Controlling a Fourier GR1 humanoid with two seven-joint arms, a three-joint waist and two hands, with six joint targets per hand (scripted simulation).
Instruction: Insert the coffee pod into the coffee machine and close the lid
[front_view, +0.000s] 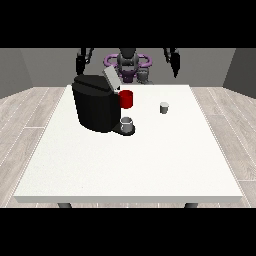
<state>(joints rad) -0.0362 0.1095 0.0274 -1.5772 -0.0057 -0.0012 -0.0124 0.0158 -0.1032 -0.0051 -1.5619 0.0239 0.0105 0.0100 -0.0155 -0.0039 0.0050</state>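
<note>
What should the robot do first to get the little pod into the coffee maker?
Probably lower the robot hand at the view's right toward the small grey coffee pod. Both hands are raised behind the white table, the pod sits untouched, and the black coffee machine has its lid up.

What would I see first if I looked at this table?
The big black coffee machine on the white table, left of the middle, with its lid tipped up. A bright red cup sits just to the right of it, a grey cup stands on its base, and a small pale coffee pod stands alone to the right.
</note>
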